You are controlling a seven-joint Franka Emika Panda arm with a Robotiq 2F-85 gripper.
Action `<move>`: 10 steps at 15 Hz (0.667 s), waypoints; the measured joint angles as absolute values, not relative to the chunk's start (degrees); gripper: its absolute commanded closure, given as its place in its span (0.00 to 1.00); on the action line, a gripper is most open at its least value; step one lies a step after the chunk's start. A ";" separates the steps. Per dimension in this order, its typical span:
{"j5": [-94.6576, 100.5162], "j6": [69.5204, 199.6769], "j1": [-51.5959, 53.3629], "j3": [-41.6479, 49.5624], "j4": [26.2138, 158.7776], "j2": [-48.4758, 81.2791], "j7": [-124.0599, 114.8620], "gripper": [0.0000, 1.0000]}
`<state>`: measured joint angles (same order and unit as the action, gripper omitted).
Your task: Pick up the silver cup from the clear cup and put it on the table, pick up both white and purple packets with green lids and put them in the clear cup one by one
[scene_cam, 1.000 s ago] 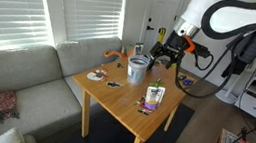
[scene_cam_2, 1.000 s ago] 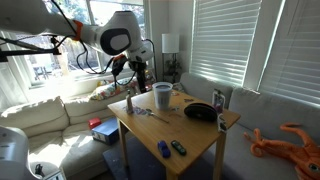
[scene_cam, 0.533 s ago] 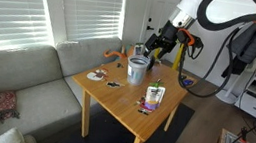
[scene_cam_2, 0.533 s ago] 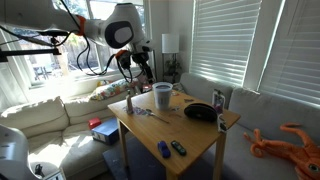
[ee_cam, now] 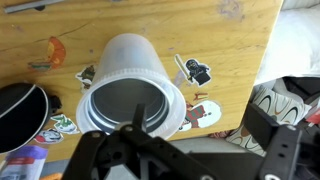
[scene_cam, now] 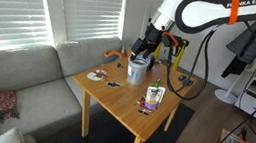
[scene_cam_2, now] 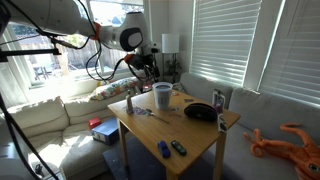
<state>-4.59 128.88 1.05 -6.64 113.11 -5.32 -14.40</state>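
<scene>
The clear cup (scene_cam: pixel 136 71) stands near the table's far edge and also shows in an exterior view (scene_cam_2: pixel 162 95). In the wrist view I look down into the clear cup (ee_cam: pixel 150 62), and the silver cup (ee_cam: pixel 122 105) sits nested inside it. My gripper (scene_cam: pixel 148 48) (scene_cam_2: pixel 149 68) hovers open and empty just above and beside the cup's rim; its fingers (ee_cam: pixel 190 150) fill the bottom of the wrist view. One packet (scene_cam: pixel 154 92) stands on the wooden table (scene_cam: pixel 123 103), and the other packet (scene_cam: pixel 146 105) stands across the table from it. A packet (scene_cam_2: pixel 219 99) stands behind the black bowl.
A black bowl (scene_cam_2: pixel 200 111) (ee_cam: pixel 20 105) sits near the cup. A small bottle (scene_cam_2: pixel 128 103) stands at a table corner. Small blue and green items (scene_cam_2: pixel 170 149) lie at the near edge. Stickers (ee_cam: pixel 195 72) dot the tabletop. A sofa (scene_cam: pixel 16 76) adjoins the table.
My arm has moved a short way over the table towards the clear cup and now hangs over its rim. The objects on the table have not moved.
</scene>
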 measured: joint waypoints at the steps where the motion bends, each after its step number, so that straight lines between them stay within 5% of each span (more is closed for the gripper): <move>1: -4.53 128.88 1.37 -6.64 112.13 -4.00 -13.64 0.23; 3: -4.53 128.87 1.79 -6.62 110.46 -1.85 -12.26 0.31; 10: -4.53 128.61 1.93 -6.36 106.88 1.99 -8.82 0.81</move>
